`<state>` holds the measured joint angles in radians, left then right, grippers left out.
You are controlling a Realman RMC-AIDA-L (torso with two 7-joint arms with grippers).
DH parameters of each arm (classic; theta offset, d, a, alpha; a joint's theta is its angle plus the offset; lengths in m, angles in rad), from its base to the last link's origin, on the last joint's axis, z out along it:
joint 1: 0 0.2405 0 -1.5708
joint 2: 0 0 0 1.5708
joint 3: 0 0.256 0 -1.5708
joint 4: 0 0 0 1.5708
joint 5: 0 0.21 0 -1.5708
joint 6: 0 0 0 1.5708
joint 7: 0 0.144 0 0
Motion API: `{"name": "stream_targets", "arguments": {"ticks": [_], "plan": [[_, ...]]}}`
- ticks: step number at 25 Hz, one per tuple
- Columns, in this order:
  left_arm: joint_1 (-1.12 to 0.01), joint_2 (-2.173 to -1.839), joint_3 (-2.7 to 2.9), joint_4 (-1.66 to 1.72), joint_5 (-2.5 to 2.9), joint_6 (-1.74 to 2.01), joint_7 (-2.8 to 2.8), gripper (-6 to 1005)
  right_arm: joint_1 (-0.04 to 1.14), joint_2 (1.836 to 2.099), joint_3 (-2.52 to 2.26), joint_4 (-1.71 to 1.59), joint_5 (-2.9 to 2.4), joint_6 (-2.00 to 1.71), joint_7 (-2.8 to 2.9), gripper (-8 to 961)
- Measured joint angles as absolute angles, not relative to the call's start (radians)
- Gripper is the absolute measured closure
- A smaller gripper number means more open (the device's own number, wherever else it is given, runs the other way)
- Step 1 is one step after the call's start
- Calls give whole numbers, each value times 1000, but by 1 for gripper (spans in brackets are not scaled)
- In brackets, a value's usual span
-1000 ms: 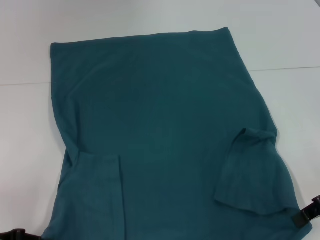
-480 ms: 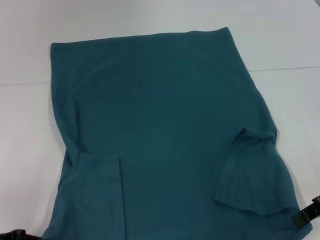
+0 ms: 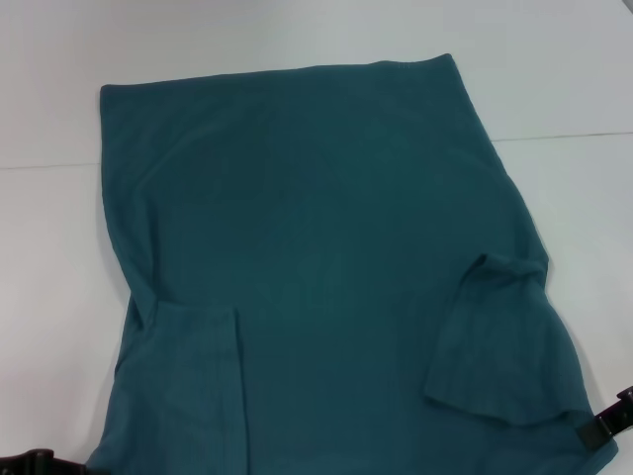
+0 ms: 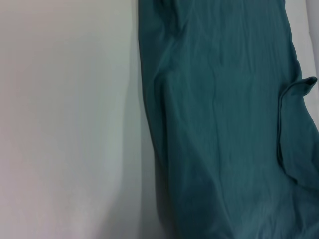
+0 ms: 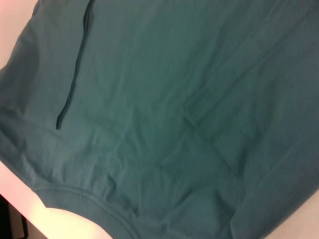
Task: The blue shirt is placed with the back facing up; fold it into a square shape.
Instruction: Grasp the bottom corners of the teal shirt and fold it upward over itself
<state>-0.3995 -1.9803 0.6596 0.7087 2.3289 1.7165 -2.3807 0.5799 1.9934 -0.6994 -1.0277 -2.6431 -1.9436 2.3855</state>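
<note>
A: Head view: shirt (image 3: 326, 267) lies flat on the white surface (image 3: 554, 69), back up, hem toward the far edge, shoulders toward the near edge. Both sleeves already folded in over the body: left sleeve (image 3: 198, 381) near the near-left corner, right sleeve (image 3: 499, 341) near the near-right.

B: Grippers?

A: Left gripper (image 3: 30, 462) is at the near edge, just beside the shirt's near-left corner. Right gripper (image 3: 608, 424) is at the near-right corner, touching or overlapping the cloth edge. The right is nearly shut; open or shut, can't tell for the left; only dark bits show. Wrist views give cloth and surface, no fingers.

B: What can go wrong?

A: Judging from this, next is prob. lifting the near edge and carrying it toward the hem. Risks:
- right sleeve is bunched at its top, with a rolled lip; it could flop back out if that corner is lifted fast.
- grippers may catch one layer only, so the under layer drags and the fold comes out skewed.
- the sides aren't parallel: the right edge runs slanted, so an uneven pull gives a trapezoid, not a square.
- wrinkles along the left side, seen in the left wrist view, could get locked into the fold.

B: Fix?

A: Grab both layers at both corners, move both arms level and slow.
</note>
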Motion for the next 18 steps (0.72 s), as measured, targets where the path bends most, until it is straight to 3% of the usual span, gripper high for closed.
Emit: {"name": "stream_targets", "arguments": {"ticks": [10, 18], "plan": [[-407, -1977, 646, 709, 2309, 1721, -2376, 965, 592, 1994, -685, -1028, -2642, -1942, 2383, 908], [-483, -1968, 566, 705, 2280, 1733, -2384, 965, 626, 1973, -649, -1028, -2554, -1913, 2380, 907]]}}
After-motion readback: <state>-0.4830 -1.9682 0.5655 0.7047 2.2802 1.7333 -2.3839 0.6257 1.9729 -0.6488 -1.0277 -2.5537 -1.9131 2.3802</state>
